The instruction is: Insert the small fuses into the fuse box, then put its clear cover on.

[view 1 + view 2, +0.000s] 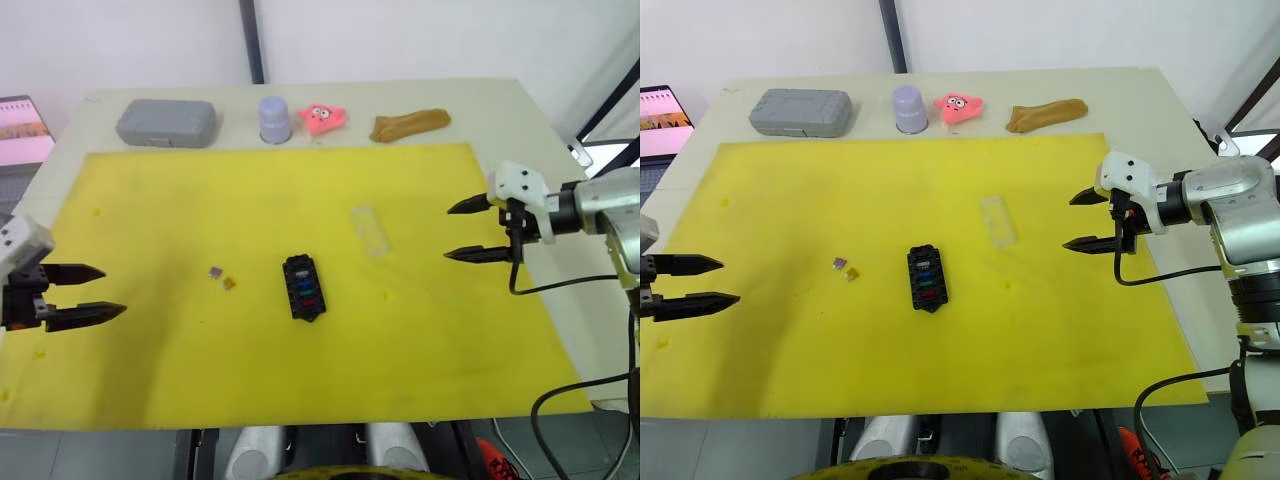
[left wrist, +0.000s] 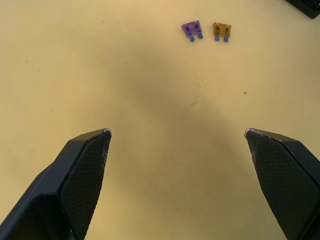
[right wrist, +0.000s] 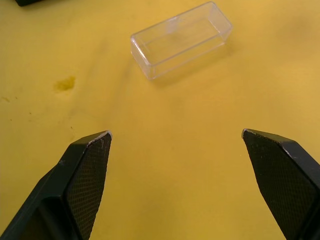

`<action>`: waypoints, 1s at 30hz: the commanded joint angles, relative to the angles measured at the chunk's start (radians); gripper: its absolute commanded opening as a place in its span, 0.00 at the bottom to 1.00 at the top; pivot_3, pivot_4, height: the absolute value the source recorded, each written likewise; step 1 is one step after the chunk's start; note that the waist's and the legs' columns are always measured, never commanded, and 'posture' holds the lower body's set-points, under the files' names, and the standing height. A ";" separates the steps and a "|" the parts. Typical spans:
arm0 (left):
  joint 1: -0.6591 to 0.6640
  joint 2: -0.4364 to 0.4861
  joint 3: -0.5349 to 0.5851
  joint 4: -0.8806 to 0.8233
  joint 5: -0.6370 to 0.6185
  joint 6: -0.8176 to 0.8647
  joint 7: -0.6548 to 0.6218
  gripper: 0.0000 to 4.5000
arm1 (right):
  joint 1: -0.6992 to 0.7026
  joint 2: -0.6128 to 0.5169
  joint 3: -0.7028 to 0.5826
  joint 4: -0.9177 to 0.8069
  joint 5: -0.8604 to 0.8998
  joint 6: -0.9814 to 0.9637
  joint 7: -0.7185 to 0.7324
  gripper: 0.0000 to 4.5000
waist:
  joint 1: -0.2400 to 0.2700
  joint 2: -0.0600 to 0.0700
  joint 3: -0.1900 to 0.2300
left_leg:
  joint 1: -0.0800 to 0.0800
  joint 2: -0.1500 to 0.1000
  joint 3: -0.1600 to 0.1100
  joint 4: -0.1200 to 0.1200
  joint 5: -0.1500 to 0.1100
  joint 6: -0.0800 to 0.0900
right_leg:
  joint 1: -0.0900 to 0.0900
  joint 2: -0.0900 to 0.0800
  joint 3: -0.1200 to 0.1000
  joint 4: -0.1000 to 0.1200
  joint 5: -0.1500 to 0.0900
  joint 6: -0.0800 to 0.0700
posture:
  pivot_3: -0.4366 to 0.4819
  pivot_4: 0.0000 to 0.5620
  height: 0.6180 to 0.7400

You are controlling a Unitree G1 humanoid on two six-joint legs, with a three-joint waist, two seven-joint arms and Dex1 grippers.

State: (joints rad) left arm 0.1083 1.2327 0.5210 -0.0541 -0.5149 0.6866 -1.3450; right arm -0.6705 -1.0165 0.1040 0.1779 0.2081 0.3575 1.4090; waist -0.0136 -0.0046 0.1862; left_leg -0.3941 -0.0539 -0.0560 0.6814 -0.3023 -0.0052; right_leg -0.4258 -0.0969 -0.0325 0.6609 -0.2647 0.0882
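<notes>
Two fuses, purple [image 2: 191,30] and orange [image 2: 221,30], lie side by side on the yellow mat [image 1: 200,390], at nine o'clock from the fuse box [image 1: 303,287] mid-mat, which holds coloured fuses. The clear cover [image 3: 181,39] lies at two o'clock from the box. Left tool [image 1: 88,293] and right tool [image 1: 467,230] hover open, empty, at opposite mat edges.

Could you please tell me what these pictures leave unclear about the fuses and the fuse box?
- Fuse box, head views: too small to count filled slots or tell how deep the coloured fuses sit.
- Fuse box, left wrist view: cut off by the edge; only a corner shows.
- Purple fuse and orange fuse: markings too small to read.
</notes>
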 commanded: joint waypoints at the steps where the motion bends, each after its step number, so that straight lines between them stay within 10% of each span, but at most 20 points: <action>1: -0.034 -0.013 -0.016 -0.021 -0.019 -0.004 0.005 1.00 | -0.032 0.009 -0.022 -0.054 0.015 0.006 -0.007 0.98 | -0.002 0.000 0.000 | 0.000 0.000 0.000 0.000 0.000 0.000 | 0.000 0.000 0.000 0.000 0.000 0.000 | 0.48 0.27 0.92; 11: -0.544 -0.229 -0.254 0.369 -0.191 0.380 0.031 1.00 | -0.230 0.302 0.114 -0.265 0.024 0.060 -0.099 0.98 | -0.001 -0.001 -0.001 | -0.003 0.000 -0.001 0.002 0.005 -0.008 | -0.003 0.003 -0.001 0.004 0.000 0.000 | 0.48 0.27 0.92; 15: -0.623 -0.247 -0.324 0.532 -0.148 0.374 0.009 1.00 | -0.265 0.363 0.178 -0.252 -0.022 0.020 -0.117 0.98 | -0.001 -0.001 -0.001 | -0.004 -0.002 0.000 0.003 0.004 -0.006 | -0.004 0.002 -0.001 0.003 0.000 0.001 | 0.48 0.27 0.92; 19: -0.650 -0.262 -0.381 0.608 -0.124 0.392 -0.021 0.60 | -0.255 0.401 0.225 -0.280 -0.069 -0.006 -0.154 1.00 | -0.002 -0.001 -0.001 | -0.004 -0.001 0.000 0.002 0.005 -0.008 | -0.004 0.002 0.000 0.003 0.000 0.001 | 0.48 0.27 0.92; 30: -0.702 -0.316 -0.512 0.691 -0.085 0.453 -0.108 0.60 | -0.219 0.405 0.246 -0.353 -0.076 0.023 -0.171 1.00 | -0.002 -0.001 -0.001 | -0.004 -0.001 0.000 0.003 0.005 -0.008 | -0.005 0.003 0.000 0.004 0.000 0.001 | 0.48 0.27 0.92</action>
State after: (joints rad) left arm -0.5780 0.9253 0.0141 0.6314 -0.6014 1.1303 -1.4373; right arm -0.8799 -0.6088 0.3668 -0.1320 0.1311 0.3790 1.2438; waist -0.0155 -0.0060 0.1853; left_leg -0.3982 -0.0550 -0.0563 0.6840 -0.2975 -0.0131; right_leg -0.4305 -0.0935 -0.0329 0.6649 -0.2644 0.0887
